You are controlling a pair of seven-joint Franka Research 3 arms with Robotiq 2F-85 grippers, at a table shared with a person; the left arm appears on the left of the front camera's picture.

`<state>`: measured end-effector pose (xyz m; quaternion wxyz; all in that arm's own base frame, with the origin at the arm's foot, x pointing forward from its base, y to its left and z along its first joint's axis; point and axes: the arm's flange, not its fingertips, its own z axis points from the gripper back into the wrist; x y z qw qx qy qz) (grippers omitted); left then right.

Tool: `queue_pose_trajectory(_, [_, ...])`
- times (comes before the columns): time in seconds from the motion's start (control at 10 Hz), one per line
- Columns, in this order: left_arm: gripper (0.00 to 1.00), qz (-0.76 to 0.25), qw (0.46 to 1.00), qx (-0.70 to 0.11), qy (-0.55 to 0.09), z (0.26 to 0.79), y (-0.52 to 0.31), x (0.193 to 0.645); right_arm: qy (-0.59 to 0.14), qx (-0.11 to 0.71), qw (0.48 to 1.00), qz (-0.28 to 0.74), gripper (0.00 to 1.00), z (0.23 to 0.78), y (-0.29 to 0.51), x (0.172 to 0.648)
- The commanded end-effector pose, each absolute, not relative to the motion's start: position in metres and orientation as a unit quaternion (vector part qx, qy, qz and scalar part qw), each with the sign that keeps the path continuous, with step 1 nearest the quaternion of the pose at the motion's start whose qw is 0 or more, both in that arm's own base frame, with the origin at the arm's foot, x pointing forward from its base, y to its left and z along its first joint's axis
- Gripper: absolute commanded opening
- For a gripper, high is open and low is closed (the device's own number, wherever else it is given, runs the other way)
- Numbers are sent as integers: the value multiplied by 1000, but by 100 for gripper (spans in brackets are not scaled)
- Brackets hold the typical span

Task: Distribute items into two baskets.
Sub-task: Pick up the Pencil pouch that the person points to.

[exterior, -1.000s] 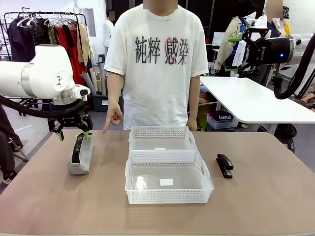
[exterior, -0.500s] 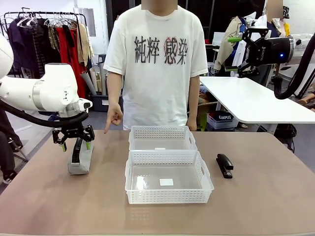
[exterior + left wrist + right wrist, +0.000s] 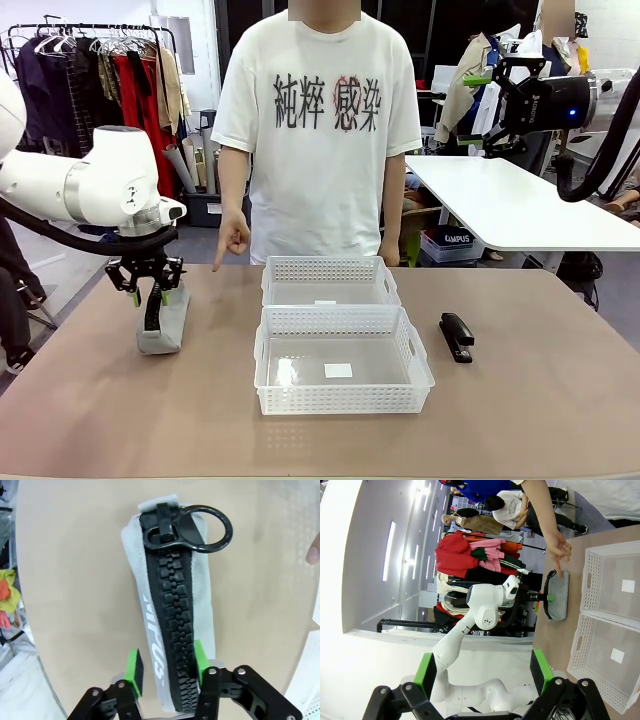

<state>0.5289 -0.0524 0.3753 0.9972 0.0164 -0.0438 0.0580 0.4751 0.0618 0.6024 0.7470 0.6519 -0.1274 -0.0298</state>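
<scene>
Grey pouch [image 3: 168, 325] stands zipper-up on the desk [image 3: 100, 420] so the half-closed jaws of the left gripper [image 3: 166, 666] straddle its sides, grip unsure; right gripper [image 3: 482, 671] gapes empty.

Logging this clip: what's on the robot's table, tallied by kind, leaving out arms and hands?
baskets: 2
pouch: 1
stapler: 1
Total: 4

Pouch [image 3: 163, 322] grey, zipper [image 3: 175, 605] black, stapler [image 3: 456, 336] black, near basket [image 3: 343, 398] and far basket [image 3: 328, 269] translucent white with lattice-perforated sides — table [image 3: 520, 420] tan, left gripper [image 3: 165, 667] black, pads [image 3: 134, 666] green.
</scene>
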Motion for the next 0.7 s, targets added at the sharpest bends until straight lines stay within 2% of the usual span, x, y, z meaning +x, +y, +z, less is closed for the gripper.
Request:
queue_pose_trajectory(0.0, [0,72,995,34,-54,380,-55,525,-131,652,746,-26,100,603,62,475])
queue_pose_trajectory(0.6, [0,54,997,24,-47,408,-60,516,-131,652,746,-26,100,603,62,475])
